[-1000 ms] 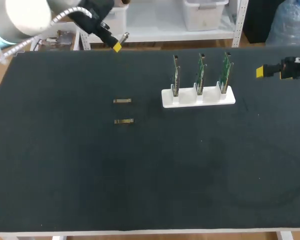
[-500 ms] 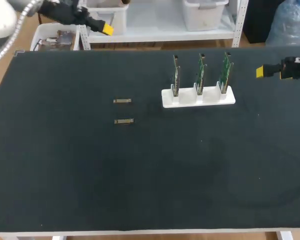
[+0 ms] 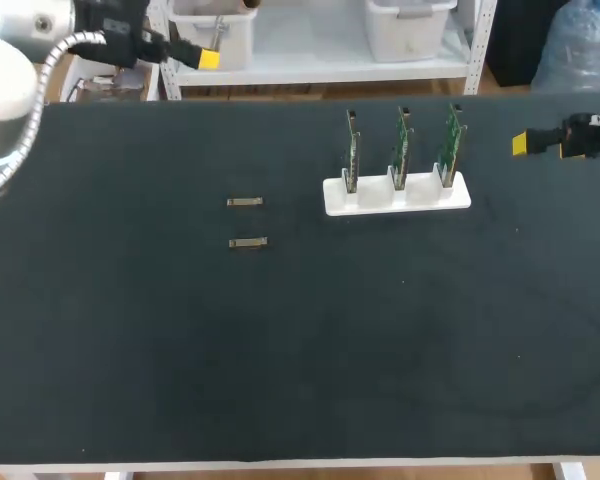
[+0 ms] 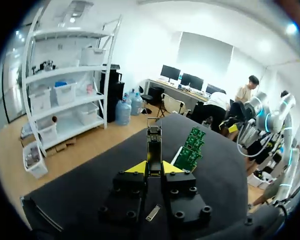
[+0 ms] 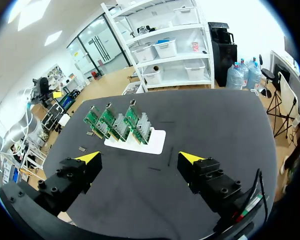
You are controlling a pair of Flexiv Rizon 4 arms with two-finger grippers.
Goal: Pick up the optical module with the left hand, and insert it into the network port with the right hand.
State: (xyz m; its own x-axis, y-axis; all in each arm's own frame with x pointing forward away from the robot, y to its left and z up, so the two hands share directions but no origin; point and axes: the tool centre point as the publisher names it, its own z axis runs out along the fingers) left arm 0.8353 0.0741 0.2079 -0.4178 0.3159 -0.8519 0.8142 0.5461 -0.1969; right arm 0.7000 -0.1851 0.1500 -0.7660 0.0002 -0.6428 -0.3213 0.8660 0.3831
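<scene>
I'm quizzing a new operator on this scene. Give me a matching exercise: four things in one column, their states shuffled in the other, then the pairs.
1 left gripper
2 right gripper
3 white holder
4 two loose modules

A carries three upright green boards
B open, empty
C lying flat on the table
D shut on an optical module

Pairs: 1-D, 2-B, 3-A, 4-C

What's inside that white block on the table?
Three green circuit boards stand upright in slots of the white block. Their bottom edges are hidden inside it.
</scene>
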